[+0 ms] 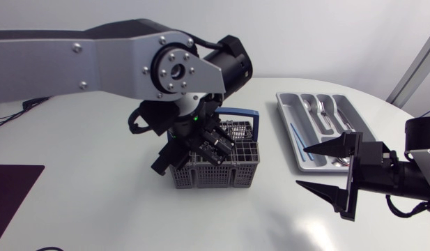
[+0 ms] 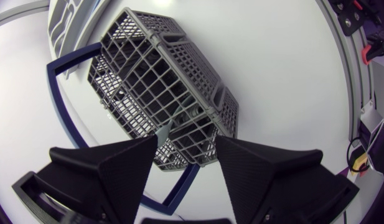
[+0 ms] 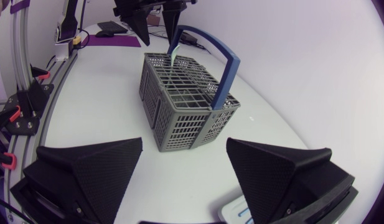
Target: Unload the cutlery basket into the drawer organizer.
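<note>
**A:** Where does the pick stand?

**B:** The left tool hangs over the cutlery basket, which sits mid-worktop. The drawer organizer lies well apart on the right arm's side, with several pieces in it. The tool's fingers are spread. A pale slim piece rises from a cell at the basket's end away from the organizer, just under the fingers and close by one. I judge it isn't pinched.

**A:** How does it point?

**B:** Its long axis is near upright, leaning slightly, with the free end toward the tool. I cannot tell which end that is.

**A:** How to take it well?

**B:** I'd centre the gap on the stem so both fingers meet it together. Then draw straight up along its axis until it clears the grid and the blue handle. A sideways pull would likely drag the light basket.

**A:** And the other arm?

**B:** The right tool stands spread and empty, near the organizer.
</note>
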You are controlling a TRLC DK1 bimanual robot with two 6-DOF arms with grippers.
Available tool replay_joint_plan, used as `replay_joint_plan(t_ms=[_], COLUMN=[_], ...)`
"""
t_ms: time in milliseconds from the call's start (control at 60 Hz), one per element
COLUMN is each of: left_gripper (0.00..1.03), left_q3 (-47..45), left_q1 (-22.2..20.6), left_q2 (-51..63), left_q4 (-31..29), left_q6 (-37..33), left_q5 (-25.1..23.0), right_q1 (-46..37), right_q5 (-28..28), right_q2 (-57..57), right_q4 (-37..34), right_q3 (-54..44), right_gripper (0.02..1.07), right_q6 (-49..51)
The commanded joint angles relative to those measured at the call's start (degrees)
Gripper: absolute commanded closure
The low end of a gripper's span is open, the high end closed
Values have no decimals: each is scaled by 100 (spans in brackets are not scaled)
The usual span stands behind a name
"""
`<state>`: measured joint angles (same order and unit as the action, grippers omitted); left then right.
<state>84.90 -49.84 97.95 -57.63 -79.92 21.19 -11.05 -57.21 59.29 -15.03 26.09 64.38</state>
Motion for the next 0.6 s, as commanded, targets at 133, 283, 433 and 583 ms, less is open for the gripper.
replay_joint_plan(t_ms=[133,283,433,583], left_gripper=[44,44,44,48], left_q3=[431,685,650,606], left_q1=[-96,-113,-122,-166], left_q2=[418,550,673,760], left_q4=[-91,-117,-117,-117], left_q6=[-340,-384,-454,-489], left_q5=[228,368,702,948], right_q1=[85,85,85,85], right_q5=[-1,8,-1,-1], right_q2=[-225,-277,-374,-436], right_q4=[79,79,79,79], right_q3=[-262,-297,-323,-376], right_gripper=[10,10,10,10], right_q6=[-268,-250,-277,-286])
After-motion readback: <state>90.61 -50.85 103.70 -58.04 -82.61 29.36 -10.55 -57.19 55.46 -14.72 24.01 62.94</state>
